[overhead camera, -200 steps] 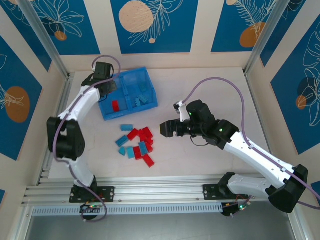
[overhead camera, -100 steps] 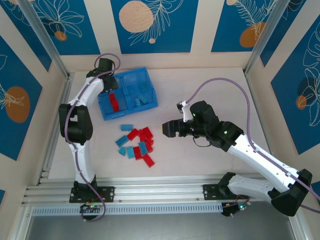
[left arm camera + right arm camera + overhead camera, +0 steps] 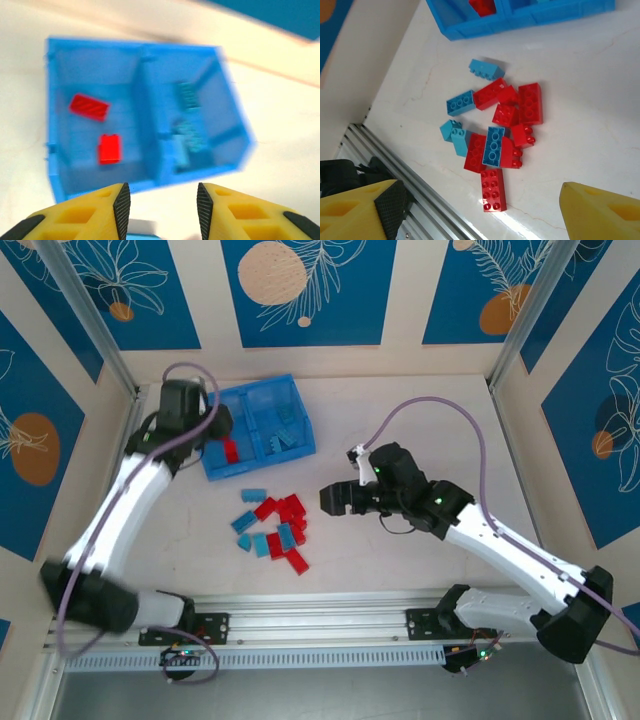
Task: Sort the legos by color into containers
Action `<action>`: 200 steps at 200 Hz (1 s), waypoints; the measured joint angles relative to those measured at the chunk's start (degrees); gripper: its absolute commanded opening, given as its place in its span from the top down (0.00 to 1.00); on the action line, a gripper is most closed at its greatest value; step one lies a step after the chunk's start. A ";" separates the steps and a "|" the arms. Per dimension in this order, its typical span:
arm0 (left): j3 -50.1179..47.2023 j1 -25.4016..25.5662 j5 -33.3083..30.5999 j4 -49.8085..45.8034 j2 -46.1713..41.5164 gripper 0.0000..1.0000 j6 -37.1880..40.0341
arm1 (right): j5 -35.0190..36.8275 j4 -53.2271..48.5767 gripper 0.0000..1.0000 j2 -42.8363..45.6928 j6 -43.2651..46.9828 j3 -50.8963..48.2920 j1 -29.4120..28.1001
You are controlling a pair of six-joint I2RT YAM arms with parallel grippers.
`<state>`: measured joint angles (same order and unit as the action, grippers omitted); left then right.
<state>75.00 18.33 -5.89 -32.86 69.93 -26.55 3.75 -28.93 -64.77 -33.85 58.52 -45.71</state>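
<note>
Legos (image 3: 275, 525) lie heaped on the table (image 3: 400, 420) near the bin (image 3: 262, 462). The left gripper (image 3: 212, 426) hangs over the bin's left end, and the right gripper (image 3: 332, 498) is just right of the heap.

Left wrist: fingers apart, nothing between them. Two red bricks (image 3: 109, 148) lie in the left compartment, light-blue ones (image 3: 187, 135) in the right.

Right wrist: fingers wide apart above the heap, gripping nothing.

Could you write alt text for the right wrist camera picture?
A pile of red and light blue legos lies on a white table, the blue bin at the top edge and the open right hand framing the bottom.
</note>
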 measured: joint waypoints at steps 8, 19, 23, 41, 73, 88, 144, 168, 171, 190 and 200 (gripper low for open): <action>-2.27 2.95 0.87 0.28 -5.46 0.57 1.60 | 0.15 0.26 0.18 -2.19 0.22 0.37 -1.07; -5.40 5.90 2.56 0.00 -11.85 0.56 4.52 | 0.15 1.05 0.18 -5.66 1.44 1.22 -2.73; -6.45 6.43 3.06 -0.66 -14.03 0.55 5.25 | 0.31 1.42 0.18 -7.10 2.12 1.68 -3.32; -10.43 6.97 4.90 -3.85 -21.59 0.52 9.62 | 0.96 3.13 0.18 -14.51 6.82 4.76 -5.73; -19.71 6.99 7.43 -9.77 -33.44 0.42 16.46 | 3.43 4.50 0.19 -31.34 17.53 16.70 -7.93; -24.44 6.99 8.39 -10.88 -38.62 0.31 17.46 | 4.11 4.96 0.21 -39.26 21.97 23.37 -8.09; -28.26 7.08 10.19 -11.76 -40.19 0.01 20.28 | 5.35 0.55 0.24 -64.08 32.96 46.34 -7.52; -28.28 7.08 10.16 -11.69 -40.13 0.00 20.55 | 5.77 -2.25 0.32 -69.70 35.04 52.39 -7.45; -28.28 7.08 10.14 -11.67 -40.15 0.00 20.55 | 5.95 -2.43 0.35 -70.20 35.28 52.89 -7.45; -28.33 7.08 10.14 -11.52 -40.35 0.00 20.55 | 6.75 -3.93 0.50 -72.67 35.98 55.69 -7.41; -28.37 7.08 10.16 -11.41 -40.44 0.00 20.57 | 7.28 -4.39 0.57 -73.53 36.24 56.59 -7.41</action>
<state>46.63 25.41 4.27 -44.27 29.50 -5.98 11.03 -33.32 -138.30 2.39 115.11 -53.12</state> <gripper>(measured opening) 0.997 0.500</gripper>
